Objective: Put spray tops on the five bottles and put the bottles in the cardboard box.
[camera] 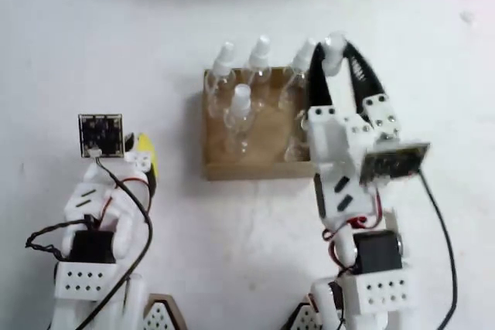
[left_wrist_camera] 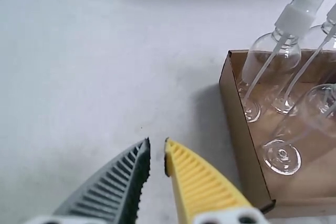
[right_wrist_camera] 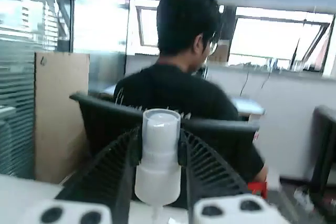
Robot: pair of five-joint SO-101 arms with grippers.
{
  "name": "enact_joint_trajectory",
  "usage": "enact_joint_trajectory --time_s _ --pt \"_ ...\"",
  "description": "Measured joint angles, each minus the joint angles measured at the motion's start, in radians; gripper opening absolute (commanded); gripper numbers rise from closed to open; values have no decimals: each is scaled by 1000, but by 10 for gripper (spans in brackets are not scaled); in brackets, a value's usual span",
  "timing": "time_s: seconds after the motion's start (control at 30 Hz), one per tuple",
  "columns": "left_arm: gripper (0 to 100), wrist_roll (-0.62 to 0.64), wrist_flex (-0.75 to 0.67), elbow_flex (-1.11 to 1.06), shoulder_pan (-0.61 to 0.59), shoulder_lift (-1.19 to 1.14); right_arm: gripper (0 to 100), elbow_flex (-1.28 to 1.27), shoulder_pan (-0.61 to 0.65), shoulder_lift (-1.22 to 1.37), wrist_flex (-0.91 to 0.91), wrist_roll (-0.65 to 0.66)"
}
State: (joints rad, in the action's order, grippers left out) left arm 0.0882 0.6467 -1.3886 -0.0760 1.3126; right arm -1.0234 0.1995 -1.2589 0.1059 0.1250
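The right end effector (right_wrist_camera: pixel 157 136) was clamped on a white spray top (right_wrist_camera: pixel 158 166) near the cardboard box's (camera: pixel 255 169) far right corner, and that bottle's body was hidden behind the arm. Other capped bottles (camera: pixel 241 113) stood inside the box. The left end effector (left_wrist_camera: pixel 157 142) hung over the bench (left_wrist_camera: pixel 94 51) beside the box, its fingers nearly together

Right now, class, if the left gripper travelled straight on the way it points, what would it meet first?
Probably the bare white table: the left gripper angles down at it, and the cardboard box lies off to one side of that line.
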Motion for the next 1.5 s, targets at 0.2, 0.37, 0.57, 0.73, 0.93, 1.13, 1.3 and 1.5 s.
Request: enact_joint_trajectory --time_s 0.2,0.37,0.57,0.73,0.93,1.13,1.3,1.5 --pt "68 0 0 0 0 0 16 14 -5 49 -35 226" --pt "68 0 0 0 0 0 16 -12 12 54 -38 236" --pt "68 0 0 0 0 0 16 -34 37 63 -38 236" --pt "68 0 0 0 0 0 16 -84 38 63 -60 236" --pt "68 0 0 0 3 0 16 -192 40 63 -187 236" --pt "68 0 0 0 5 0 16 -209 41 63 -209 236" --pt "68 0 0 0 5 0 16 -269 43 63 -209 236" --pt "68 0 0 0 5 0 16 -338 43 63 -209 153"
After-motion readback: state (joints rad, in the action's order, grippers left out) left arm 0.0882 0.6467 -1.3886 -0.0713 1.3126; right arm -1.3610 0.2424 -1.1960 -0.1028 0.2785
